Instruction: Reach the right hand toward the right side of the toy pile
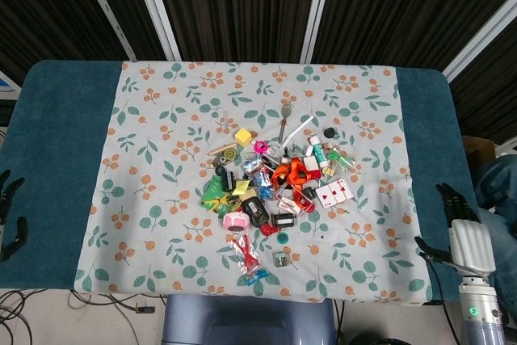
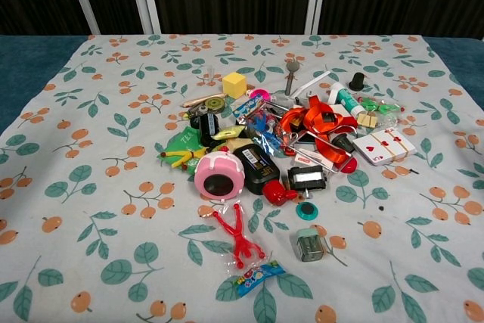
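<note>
White-and-black right hand (image 1: 462, 228), fingers spread and empty, lower right of frame, well apart from the multicoloured toy pile (image 1: 276, 183) at centre.

One toy pile (image 1: 275, 187) — two hands — one tablecloth (image 1: 161, 119).

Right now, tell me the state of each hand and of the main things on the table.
Right hand: open, holding nothing, at the table's right edge, well clear of the toys.
Left hand: at the left edge, holding nothing.
Toy pile: heaped mid-cloth, untouched.
Playing cards: lying face up on the pile's right side.
Yellow block: resting on the cloth.
</note>
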You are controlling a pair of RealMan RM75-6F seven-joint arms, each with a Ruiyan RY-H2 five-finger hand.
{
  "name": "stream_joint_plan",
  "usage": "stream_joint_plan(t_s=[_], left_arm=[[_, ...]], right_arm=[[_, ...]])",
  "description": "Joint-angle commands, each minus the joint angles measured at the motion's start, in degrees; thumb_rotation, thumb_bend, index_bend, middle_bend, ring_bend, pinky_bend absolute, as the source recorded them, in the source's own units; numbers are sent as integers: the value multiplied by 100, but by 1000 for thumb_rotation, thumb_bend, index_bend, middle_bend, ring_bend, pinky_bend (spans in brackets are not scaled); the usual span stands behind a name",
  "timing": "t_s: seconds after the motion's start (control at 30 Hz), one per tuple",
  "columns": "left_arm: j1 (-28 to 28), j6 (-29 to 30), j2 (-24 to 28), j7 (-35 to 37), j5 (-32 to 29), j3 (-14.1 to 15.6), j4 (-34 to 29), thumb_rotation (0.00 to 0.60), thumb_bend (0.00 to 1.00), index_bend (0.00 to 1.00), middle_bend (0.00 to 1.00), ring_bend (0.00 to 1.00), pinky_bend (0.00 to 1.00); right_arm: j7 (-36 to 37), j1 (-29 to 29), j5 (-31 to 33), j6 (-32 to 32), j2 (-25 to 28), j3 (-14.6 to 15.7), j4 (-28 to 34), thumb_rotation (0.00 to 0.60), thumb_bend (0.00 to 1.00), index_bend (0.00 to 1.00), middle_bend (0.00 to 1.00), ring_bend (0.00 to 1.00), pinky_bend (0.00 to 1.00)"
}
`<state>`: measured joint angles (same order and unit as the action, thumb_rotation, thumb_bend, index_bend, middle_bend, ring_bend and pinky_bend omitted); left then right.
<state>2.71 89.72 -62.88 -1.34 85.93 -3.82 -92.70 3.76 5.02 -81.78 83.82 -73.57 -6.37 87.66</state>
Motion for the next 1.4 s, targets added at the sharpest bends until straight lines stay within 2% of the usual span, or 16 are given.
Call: stream_joint_plan(t_s=[0.03,0.33,0.57,0.7,0.8,1.0,1.4], left_arm=[[6,-12,-4,-4,1,3,3,600,585,109,0,36,74],[6,-17,-9,-3,-14,-2,-30,600,585,109,0,36,74],[10,-29,-18,-8,-6,7,-30,600,585,109,0,36,74],[4,-26,-16,2,5,18,-23,600,585,108,0,36,74],[1,-20,-2,34,1,12,-40,600,586,109,0,36,74],[7,-45,17,65,-28,3,-51,600,585,108,0,36,74],[6,-57,30,93,-38,4,-61,600,585,109,0,36,74]], right_arm=[[19,12,-17,-31,4,16,-10,600,233,0,86,108,235],[345,269,-433,-317,181,121,-79,600,232,11,103,106,236],[42,1081,-704,-1296,499,7,60,600,236,23,123,104,236],[-128,1582,-441,-2094,545,-136,257,600,262,44,137,104,235],[-696,2140,75,-3005,379,-293,236,600,273,50,147,99,236],[-1484,2411,681,-3241,51,-373,207,600,288,91,183,85,235],[-2440,2832,1174,-3409,-406,-322,-45,600,307,118,195,80,236]])
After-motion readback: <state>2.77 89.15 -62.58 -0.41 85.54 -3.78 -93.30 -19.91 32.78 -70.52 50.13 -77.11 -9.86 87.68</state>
